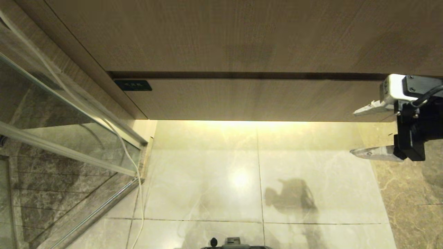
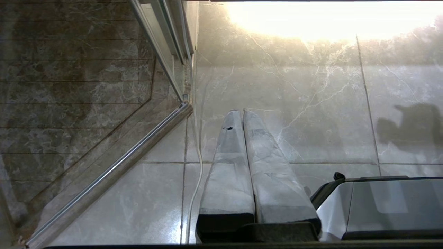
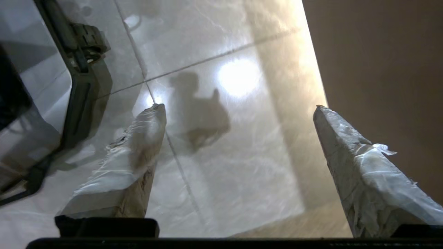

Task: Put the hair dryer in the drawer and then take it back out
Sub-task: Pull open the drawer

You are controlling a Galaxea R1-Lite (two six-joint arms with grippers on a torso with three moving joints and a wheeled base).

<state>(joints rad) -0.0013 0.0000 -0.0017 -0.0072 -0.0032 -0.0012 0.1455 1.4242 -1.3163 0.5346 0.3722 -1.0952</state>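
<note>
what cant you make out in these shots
- Hair dryer: in no view, so whether it is inside the shut drawer cannot be told.
- Drawer inside: hidden behind its closed front, head view.
- Dark label: print too small to read.
- Right gripper: open and empty, its arm cut off by the head view's right edge.
- Left gripper: shut over the floor, absent from the head view.

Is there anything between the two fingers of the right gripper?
No. The right gripper is open and the gap is bare; the right wrist view shows only the floor tiles beyond it.
</note>
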